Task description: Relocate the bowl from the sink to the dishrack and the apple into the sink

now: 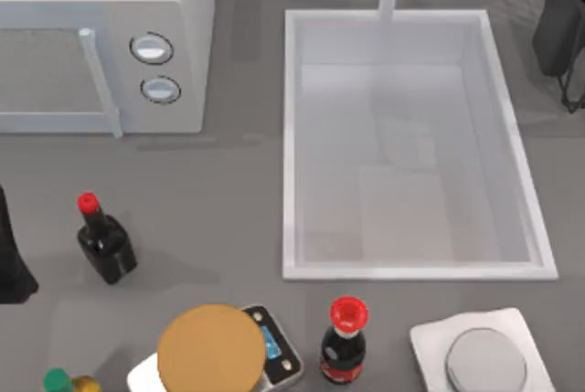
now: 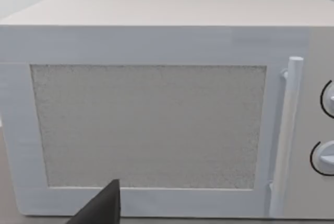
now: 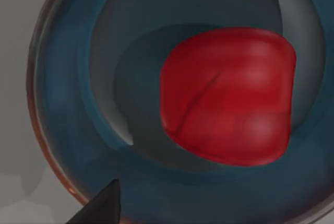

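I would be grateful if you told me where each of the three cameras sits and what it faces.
Top view: above the table, looking down on the sink, the microwave and bottles; dark arm parts show at the left and right edges.
Left wrist view: on the left arm, facing the microwave door; a dark fingertip shows.
Right wrist view: on the right arm, looking into the bowl holding the apple; a dark fingertip shows.
Shared: top and left wrist views both show the microwave.

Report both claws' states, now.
Left claw: cannot be told; it faces the microwave.
Right claw: cannot be told; it hangs over the bowl with the apple inside.
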